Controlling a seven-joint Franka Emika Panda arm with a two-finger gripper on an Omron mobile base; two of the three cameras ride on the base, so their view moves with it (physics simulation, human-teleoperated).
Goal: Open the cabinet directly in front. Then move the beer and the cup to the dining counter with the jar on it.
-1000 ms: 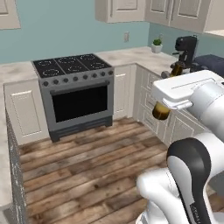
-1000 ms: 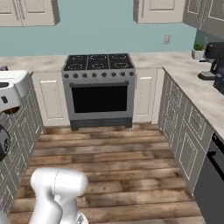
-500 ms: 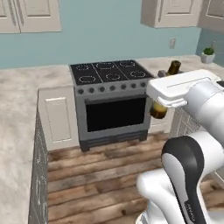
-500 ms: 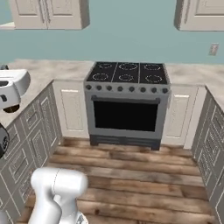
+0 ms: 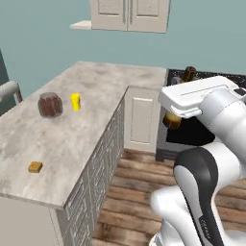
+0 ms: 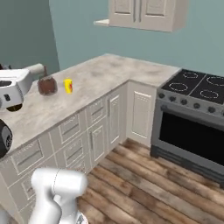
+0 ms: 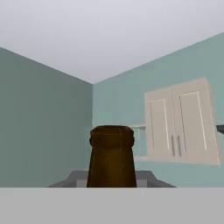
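My gripper (image 5: 185, 99) is shut on the beer (image 5: 172, 119), a dark brown bottle held upright to the right of the dining counter (image 5: 72, 141). Its neck (image 7: 112, 156) rises between the fingertips in the hand view, and its base (image 6: 15, 107) shows under the hand at the left edge of the right base view. On the counter (image 6: 94, 83), the yellow cup (image 5: 75, 101) (image 6: 68, 85) stands just right of the glass jar (image 5: 50, 104) (image 6: 47, 85). A cream upper cabinet (image 5: 129, 14) (image 6: 142, 13) (image 7: 181, 122) hangs on the far wall, doors shut.
A dark oven with a flat electric hob (image 6: 192, 127) stands to the right of the counter's corner. A small orange-brown block (image 5: 34, 166) lies near the counter's front. A pale chair back (image 5: 9, 89) shows at the far left. Wood floor (image 5: 129, 202) runs along the drawers.
The whole picture has swung: the base turned left, so the oven slid right and the dining counter with jar and cup came into view. The beer stays held in my gripper.
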